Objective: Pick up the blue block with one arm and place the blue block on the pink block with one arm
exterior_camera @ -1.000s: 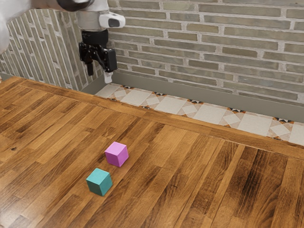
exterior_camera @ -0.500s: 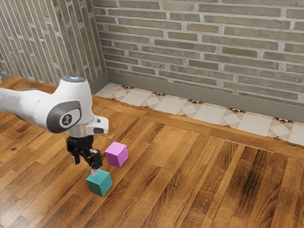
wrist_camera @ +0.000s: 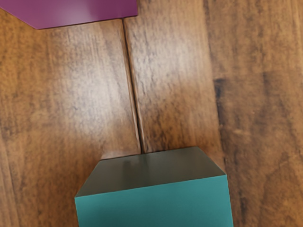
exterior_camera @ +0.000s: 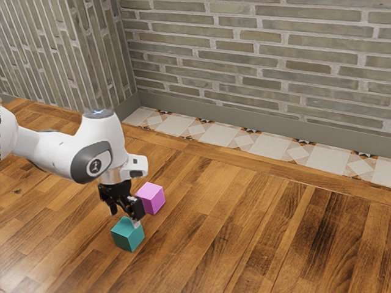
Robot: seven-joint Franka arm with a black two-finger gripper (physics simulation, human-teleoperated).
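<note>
The blue block (exterior_camera: 125, 238) is a teal cube lying on the wooden floor; the wrist view shows it close under my hand as the blue block (wrist_camera: 154, 198). The pink block (exterior_camera: 151, 198) stands just beyond it, a short gap away, and appears as the pink block (wrist_camera: 75, 12) in the wrist view. My gripper (exterior_camera: 126, 218) hangs directly over the blue block, open, with its fingertips at about the height of the cube's top face. Nothing is held.
A wooden floor (exterior_camera: 256, 232) stretches toward the exterior view's right. A strip of patterned tiles (exterior_camera: 269, 146) runs along the brick wall (exterior_camera: 275, 55) at the back. My arm (exterior_camera: 55, 152) reaches in from the exterior view's left.
My arm came down from high near the wall to the blocks, then shifted slightly right and lower, so the gripper now sits over the blue block. Neither block has moved.
</note>
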